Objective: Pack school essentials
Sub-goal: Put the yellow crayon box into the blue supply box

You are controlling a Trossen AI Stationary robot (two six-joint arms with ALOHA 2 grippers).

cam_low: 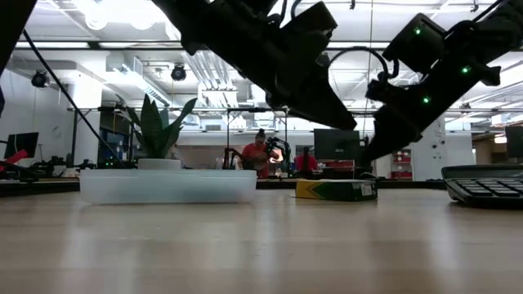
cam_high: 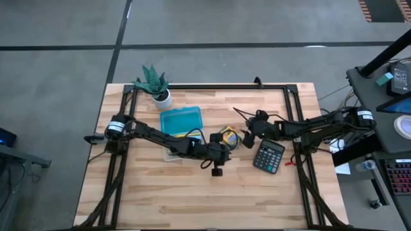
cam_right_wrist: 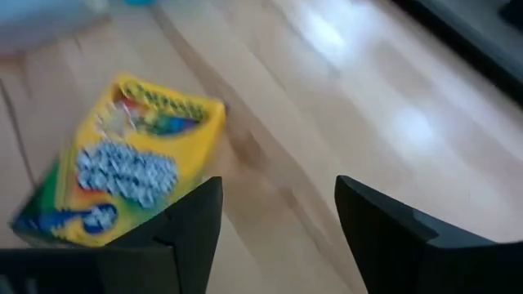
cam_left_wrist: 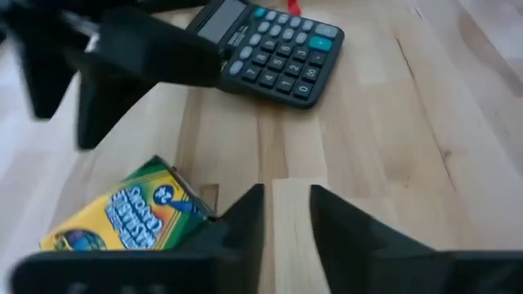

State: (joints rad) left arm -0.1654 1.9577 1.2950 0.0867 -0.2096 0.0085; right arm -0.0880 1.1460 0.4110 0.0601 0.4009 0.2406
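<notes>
The yellow-green crayon box (cam_high: pixel 227 136) lies flat on the wooden table, right of the blue tray (cam_high: pixel 180 120). It also shows in the low view (cam_low: pixel 335 189) and in both wrist views (cam_left_wrist: pixel 122 216) (cam_right_wrist: pixel 122 167). My left gripper (cam_high: pixel 230 151) (cam_left_wrist: pixel 286 216) hovers just on the near side of the box, fingers narrowly open and holding nothing. My right gripper (cam_high: pixel 245 138) (cam_right_wrist: pixel 278 220) hovers at the box's right, partly open and empty. In the low view both grippers (cam_low: pixel 347 122) (cam_low: pixel 376 151) hang above the box. A tiny red piece (cam_left_wrist: pixel 292 6) lies just right of the calculator.
A dark calculator (cam_high: pixel 268 156) (cam_left_wrist: pixel 270 53) lies right of the box, under the right arm. A potted green plant (cam_high: pixel 154 85) (cam_low: pixel 159 135) stands at the far left, behind the tray (cam_low: pixel 167 186). The near half of the table (cam_high: pixel 192 199) is bare wood. People show in the room behind.
</notes>
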